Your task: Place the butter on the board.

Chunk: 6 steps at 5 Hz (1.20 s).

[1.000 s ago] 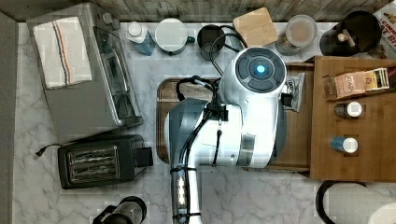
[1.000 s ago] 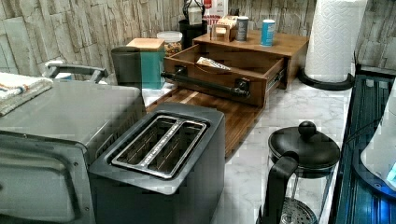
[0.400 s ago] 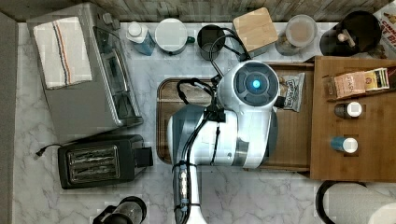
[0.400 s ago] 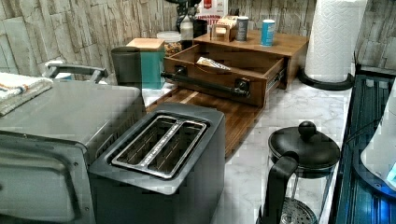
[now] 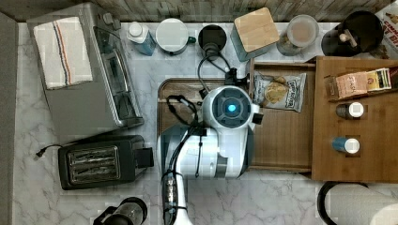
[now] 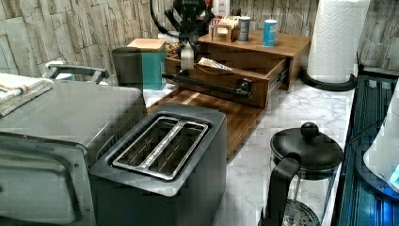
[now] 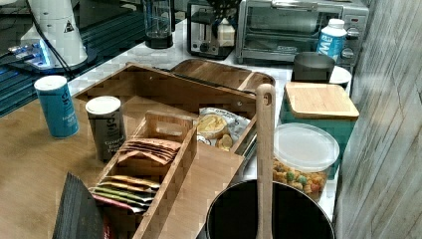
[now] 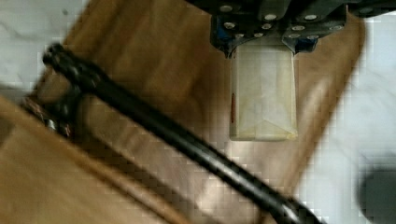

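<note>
Marble-patterned white countertop (image 5: pixel 281 197) carries the whole scene, backed by a wall of grey weathered planks (image 6: pixel 70 28). In the top view the white Franka arm (image 5: pixel 206 150) rises from 6 o'clock and covers most of the dark-brown board (image 5: pixel 180 90), which lies at the middle with only its 10 o'clock corner bare. The gripper (image 6: pixel 187 52) hangs over the far end of the board in the left view, its fingers closed on the butter (image 8: pixel 264 95), a pale wrapped stick that the wrist view shows hanging above the brown wood, clear of the surface. Just beside the board, toward 3 o'clock in the top view, sits the lighter wooden open drawer with its black bar handle (image 6: pixel 207 84), and a chip bag (image 5: pixel 279 91) lies inside it. Farther toward 3 o'clock a wooden shelf (image 5: pixel 371 159) holds a blue canister (image 5: pixel 346 145) and a dark jar (image 5: pixel 349 110). At 9 o'clock stand a toaster oven (image 5: pixel 89 79) with a striped towel (image 5: pixel 63 51) on top and, nearer 7 o'clock, a black toaster (image 5: pixel 98 161). A teal box with a bamboo lid (image 5: pixel 256 30) sits at 12 o'clock, and a paper towel roll (image 6: pixel 336 40) stands at the left view's 2 o'clock.
</note>
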{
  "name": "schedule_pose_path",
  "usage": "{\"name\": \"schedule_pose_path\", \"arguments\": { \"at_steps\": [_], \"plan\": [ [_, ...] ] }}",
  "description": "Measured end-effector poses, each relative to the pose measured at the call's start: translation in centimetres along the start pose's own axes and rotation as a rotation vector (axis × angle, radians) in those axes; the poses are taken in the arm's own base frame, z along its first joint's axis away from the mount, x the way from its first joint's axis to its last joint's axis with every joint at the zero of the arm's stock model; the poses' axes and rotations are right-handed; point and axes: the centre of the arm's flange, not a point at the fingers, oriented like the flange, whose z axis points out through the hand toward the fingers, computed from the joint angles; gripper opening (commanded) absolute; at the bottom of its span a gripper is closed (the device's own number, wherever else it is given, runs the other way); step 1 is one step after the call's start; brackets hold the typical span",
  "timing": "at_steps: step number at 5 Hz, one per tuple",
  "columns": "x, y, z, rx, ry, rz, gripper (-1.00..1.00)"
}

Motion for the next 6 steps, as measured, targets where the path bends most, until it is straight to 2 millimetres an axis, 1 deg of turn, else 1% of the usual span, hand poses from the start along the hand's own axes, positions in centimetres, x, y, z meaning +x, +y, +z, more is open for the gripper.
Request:
{"name": "schedule_pose_path", "arguments": {
  "at_steps": [1, 2, 3, 4, 5, 6],
  "plan": [
    [-3.7, 0.8, 4.0, -0.067, -0.052, -0.04, -1.0],
    [-6.6, 1.5, 7.6, -0.1, -0.067, -0.085, -1.0],
    [-8.4, 1.8, 10.6, -0.079, -0.065, -0.1, -1.0],
    [-9.5, 2.0, 13.1, -0.097, -0.053, -0.076, -1.0],
    [-10.2, 2.0, 14.1, -0.097, -0.052, -0.066, -1.0],
    [-10.3, 1.6, 13.9, -0.066, -0.051, -0.055, 1.0]
  ]
}}
